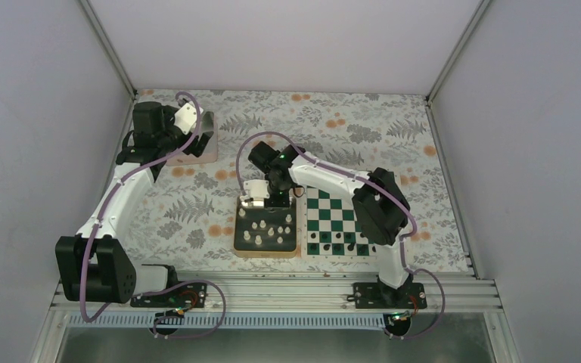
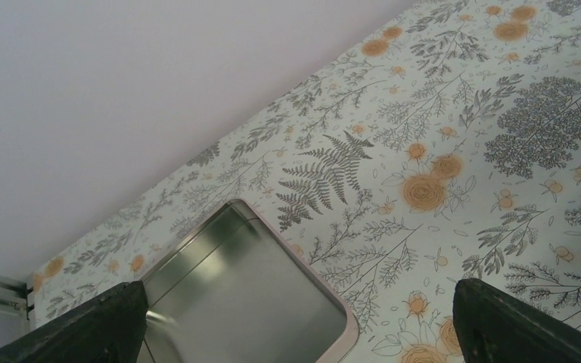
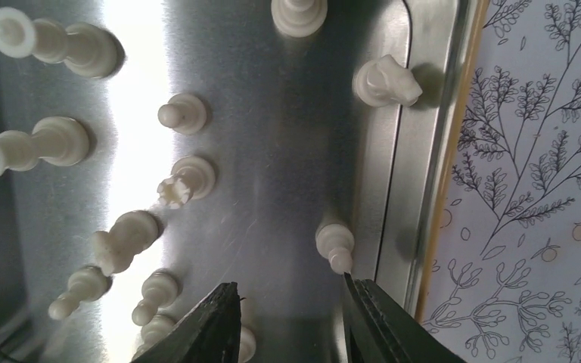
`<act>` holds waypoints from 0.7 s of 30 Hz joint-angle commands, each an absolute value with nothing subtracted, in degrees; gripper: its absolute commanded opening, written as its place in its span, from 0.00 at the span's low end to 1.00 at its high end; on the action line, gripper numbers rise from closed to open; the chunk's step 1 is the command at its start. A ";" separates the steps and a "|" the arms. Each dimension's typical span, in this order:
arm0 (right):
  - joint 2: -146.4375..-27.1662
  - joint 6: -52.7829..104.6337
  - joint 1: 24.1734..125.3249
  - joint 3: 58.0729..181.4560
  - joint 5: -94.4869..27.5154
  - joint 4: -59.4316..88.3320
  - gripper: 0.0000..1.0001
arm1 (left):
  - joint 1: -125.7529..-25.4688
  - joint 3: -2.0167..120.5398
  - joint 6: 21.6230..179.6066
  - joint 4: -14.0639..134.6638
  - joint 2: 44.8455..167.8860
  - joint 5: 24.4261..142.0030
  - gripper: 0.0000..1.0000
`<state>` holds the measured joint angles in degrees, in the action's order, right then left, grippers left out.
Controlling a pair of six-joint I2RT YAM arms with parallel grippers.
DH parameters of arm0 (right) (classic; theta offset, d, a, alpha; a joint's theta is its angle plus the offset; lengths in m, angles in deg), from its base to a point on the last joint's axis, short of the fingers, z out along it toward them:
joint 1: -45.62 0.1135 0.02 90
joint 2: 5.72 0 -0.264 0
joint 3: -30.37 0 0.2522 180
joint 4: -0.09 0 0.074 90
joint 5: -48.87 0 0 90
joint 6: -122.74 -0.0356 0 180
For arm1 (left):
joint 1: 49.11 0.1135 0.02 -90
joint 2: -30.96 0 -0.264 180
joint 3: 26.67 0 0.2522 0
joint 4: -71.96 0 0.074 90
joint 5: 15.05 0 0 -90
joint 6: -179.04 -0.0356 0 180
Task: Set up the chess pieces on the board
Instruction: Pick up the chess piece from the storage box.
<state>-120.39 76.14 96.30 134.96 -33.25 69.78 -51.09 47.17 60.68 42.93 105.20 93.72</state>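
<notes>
Seen from above, the right gripper (image 1: 256,198) hangs over a gold-rimmed tray (image 1: 266,252) that holds the white chess pieces (image 1: 269,230), just left of the board (image 1: 337,218). Only its wrist camera shows its fingers parted around nothing, with a pawn (image 3: 335,246) just beside one. The left gripper (image 2: 300,302), spread wide, hovers over a second metal tray (image 2: 302,266).

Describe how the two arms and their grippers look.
White links between black joints on left arm and right arm alike, each trailing a lilac cable. Left gripper and right gripper have black wedge-shaped fingers. A green light shows near the right wrist.
</notes>
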 commanded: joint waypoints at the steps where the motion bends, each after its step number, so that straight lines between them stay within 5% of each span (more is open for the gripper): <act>1: -121.70 76.01 96.83 136.44 -34.83 67.78 0.38 | -50.99 48.50 59.82 42.76 104.54 95.39 1.00; 21: -124.20 76.00 97.72 136.29 -38.30 67.51 0.39 | -50.96 47.51 59.52 43.48 103.98 95.00 1.00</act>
<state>-123.17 76.18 96.71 135.66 -37.16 68.68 -51.09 47.17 59.91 42.91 105.20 93.72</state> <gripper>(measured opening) 0.386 0.999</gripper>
